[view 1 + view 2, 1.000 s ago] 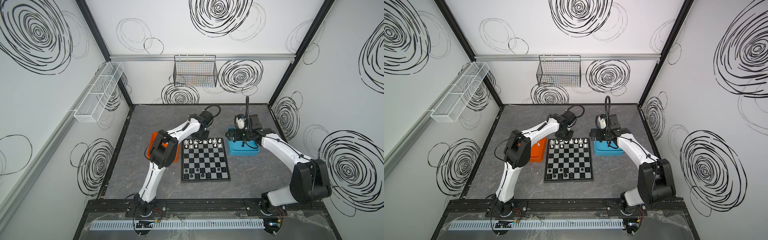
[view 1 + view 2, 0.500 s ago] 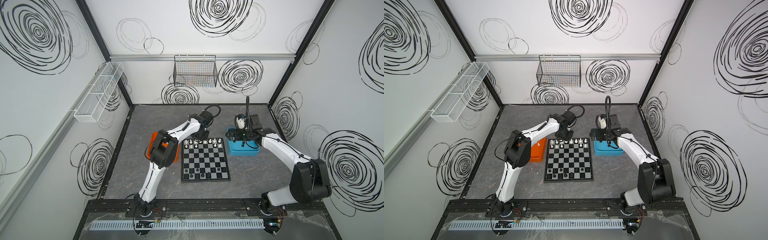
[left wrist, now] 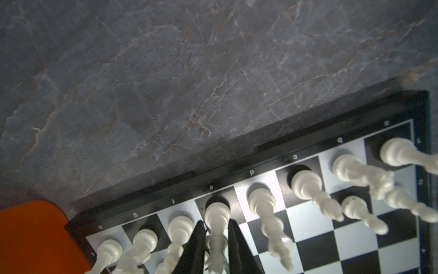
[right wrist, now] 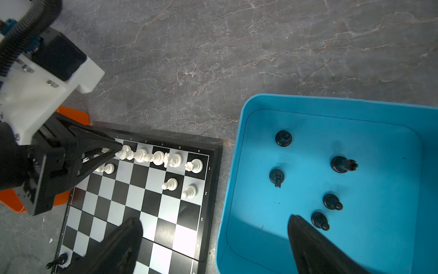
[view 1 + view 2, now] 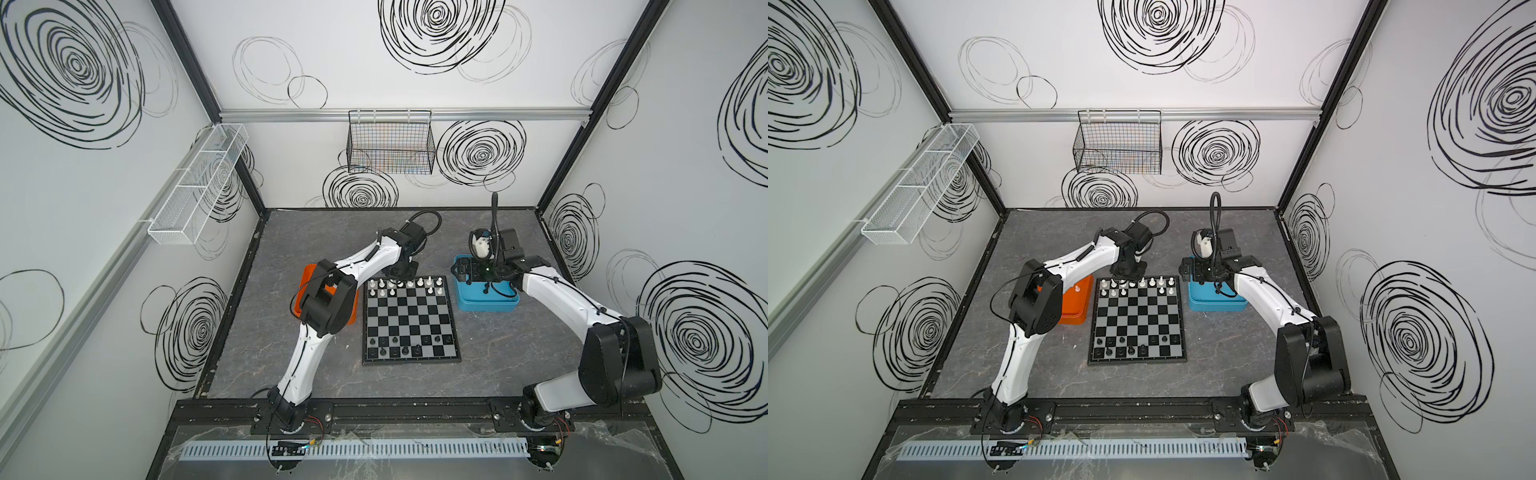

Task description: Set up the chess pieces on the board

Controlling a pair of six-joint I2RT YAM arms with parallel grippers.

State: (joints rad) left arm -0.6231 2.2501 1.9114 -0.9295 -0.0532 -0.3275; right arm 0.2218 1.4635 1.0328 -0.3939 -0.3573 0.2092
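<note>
Marble tabletop (image 3: pixel 166 71) | left gripper (image 3: pixel 215 229) eases apart around white piece (image 3: pixel 216 211) on board (image 3: pixel 317 220) e1, back rank full | right gripper (image 4: pixel 214 218) gapes above blue tray (image 4: pixel 331 102)

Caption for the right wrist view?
Open right gripper over the blue tray rim, five black pieces inside; left gripper at the white back row on the board.

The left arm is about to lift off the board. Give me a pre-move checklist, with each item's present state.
1. White piece on the e-file square, upright within the left claw: ok.
2. Left claw free of that piece: cannot tell.
3. White back row on the board full and upright: ok.
4. White pawn row full: not ok, gaps.
5. Right claw open, near the blue tray: ok.
6. Black pieces waiting in the blue tray: ok, five.
</note>
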